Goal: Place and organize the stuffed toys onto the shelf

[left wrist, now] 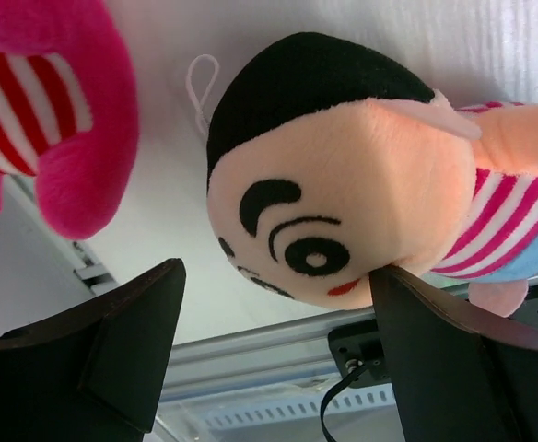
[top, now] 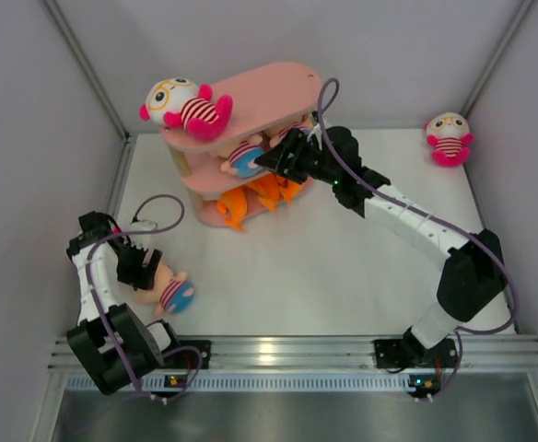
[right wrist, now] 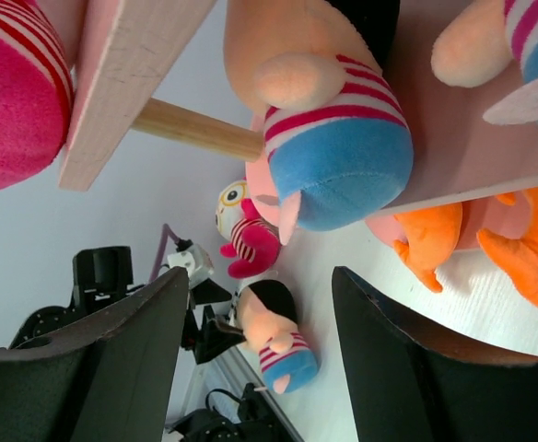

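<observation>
The pink shelf [top: 269,87] could be jolted, and the peach-headed doll [right wrist: 338,138] on its middle tier knocked off, should the right gripper [right wrist: 260,276], seen open and empty just before that tier, be swung carelessly. The left gripper [left wrist: 276,272] is spread wide, holding nothing, about the head of the loose doll [left wrist: 343,184] lying on the counter [top: 343,267]; a slipping head-only grasp is risked. Counted: three white-headed dolls [top: 181,106], three peach-headed ones, at least two orange sharks [top: 251,198]

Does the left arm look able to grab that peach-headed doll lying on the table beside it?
Probably yes: the open left end effector sits right at the peach-headed doll, with nothing between them.
</observation>
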You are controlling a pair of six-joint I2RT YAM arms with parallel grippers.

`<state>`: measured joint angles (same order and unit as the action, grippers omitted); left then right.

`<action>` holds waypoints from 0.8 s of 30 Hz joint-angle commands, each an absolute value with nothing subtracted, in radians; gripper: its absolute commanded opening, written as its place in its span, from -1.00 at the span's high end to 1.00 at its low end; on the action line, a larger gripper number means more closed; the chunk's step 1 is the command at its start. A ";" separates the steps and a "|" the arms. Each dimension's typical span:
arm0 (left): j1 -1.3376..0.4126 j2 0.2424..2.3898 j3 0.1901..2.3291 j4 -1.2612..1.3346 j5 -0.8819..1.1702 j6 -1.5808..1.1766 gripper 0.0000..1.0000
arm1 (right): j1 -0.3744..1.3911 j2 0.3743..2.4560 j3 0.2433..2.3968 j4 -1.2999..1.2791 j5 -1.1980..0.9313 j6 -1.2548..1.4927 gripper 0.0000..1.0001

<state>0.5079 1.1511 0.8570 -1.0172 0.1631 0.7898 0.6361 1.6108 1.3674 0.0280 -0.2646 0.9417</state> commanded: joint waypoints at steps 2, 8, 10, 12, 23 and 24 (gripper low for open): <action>0.514 1.185 0.816 -1.029 0.297 0.862 -0.64 | 0.624 1.540 1.367 0.043 -0.255 0.896 -0.27; 0.515 1.227 0.805 -1.035 0.354 0.839 0.85 | 0.627 1.467 1.353 0.003 -0.250 0.764 -0.26; 0.515 1.204 0.814 -1.052 0.391 0.847 0.92 | 0.632 1.436 1.325 -0.014 -0.261 0.689 -0.22; 0.515 1.171 0.842 -1.061 0.416 0.857 1.00 | 0.644 1.378 1.267 0.027 -0.311 0.541 -0.21; 0.457 1.103 1.058 -1.282 0.649 0.858 1.00 | 0.966 1.240 1.078 0.117 -0.663 -0.655 -0.43; 0.440 1.089 1.055 -1.287 0.643 0.854 1.00 | 0.968 1.279 1.174 0.007 -0.699 -0.678 -0.43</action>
<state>0.4812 1.1473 1.0294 -1.1862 0.5522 0.8459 0.9653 1.1999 1.0672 0.0326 -0.5255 -0.3553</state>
